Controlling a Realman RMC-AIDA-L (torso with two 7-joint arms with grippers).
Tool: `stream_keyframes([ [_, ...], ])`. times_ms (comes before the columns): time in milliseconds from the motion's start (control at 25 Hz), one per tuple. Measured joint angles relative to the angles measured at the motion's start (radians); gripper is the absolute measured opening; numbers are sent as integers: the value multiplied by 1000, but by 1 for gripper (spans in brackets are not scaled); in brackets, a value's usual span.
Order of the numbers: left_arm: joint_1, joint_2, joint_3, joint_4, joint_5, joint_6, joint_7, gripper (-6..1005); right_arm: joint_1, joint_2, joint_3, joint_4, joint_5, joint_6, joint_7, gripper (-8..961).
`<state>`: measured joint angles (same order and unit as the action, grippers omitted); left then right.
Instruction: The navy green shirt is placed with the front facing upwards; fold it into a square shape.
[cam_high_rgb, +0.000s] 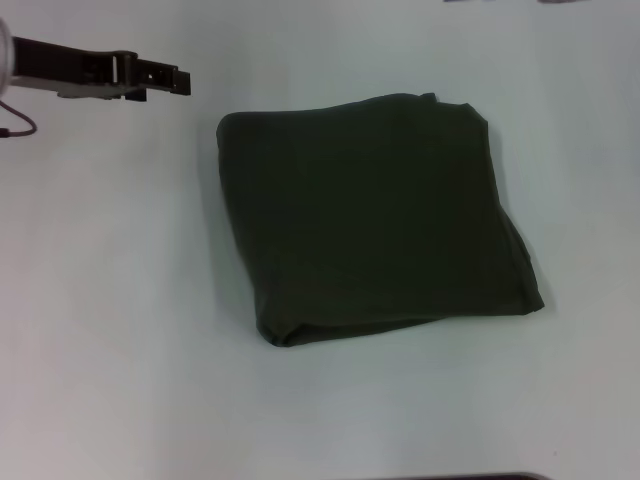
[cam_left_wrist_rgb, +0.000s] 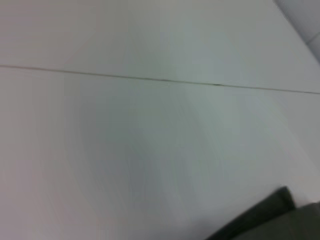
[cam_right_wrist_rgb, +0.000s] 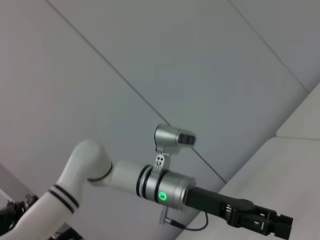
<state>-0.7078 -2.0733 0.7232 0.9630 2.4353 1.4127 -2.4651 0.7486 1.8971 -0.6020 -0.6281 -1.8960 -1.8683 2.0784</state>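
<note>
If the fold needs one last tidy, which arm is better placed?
Probably left: the left gripper hovers just beyond the navy green shirt's far-left corner, while the right gripper is nowhere over the table.

Pale, near-white table (cam_high_rgb: 110, 330) filling almost all of the head view, smooth and matte. Soft, even light across it, with only faint shading. 1 thin dark seam (cam_left_wrist_rgb: 160, 80) running straight over the surface in the left wrist view, dividing it into 2 panels. Dark strip (cam_high_rgb: 470, 477) along the near edge, right of centre. 2 small dark shapes (cam_high_rgb: 545, 2) at the far right edge, too cut off to identify. Grey panelled wall (cam_right_wrist_rgb: 150, 55) in the right wrist view, crossed by thin diagonal joints.
</note>
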Motion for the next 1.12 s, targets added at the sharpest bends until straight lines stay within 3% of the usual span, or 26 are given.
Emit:
stream_keyframes([
  [240,9,34,-34,8,-91,156,39,654,-16,11,4,-18,1,122,-59,666],
  [320,10,38,-59,18,-116,208,46,841,-41,14,-10,-69,-33,218,-25,744],
  [480,17,43,-99,42,-149,269,51,839,-80,12,-47,-186,-233,431,185,802],
  [600,18,49,-116,54,-155,278,50,837,-71,-10,-55,-182,-359,460,305,846],
  [760,12,58,-123,57,-161,277,49,834,-55,-17,-55,-177,-431,433,399,892],
  [1120,12,63,-132,57,-168,266,60,834,30,-13,-85,52,-520,554,481,896],
])
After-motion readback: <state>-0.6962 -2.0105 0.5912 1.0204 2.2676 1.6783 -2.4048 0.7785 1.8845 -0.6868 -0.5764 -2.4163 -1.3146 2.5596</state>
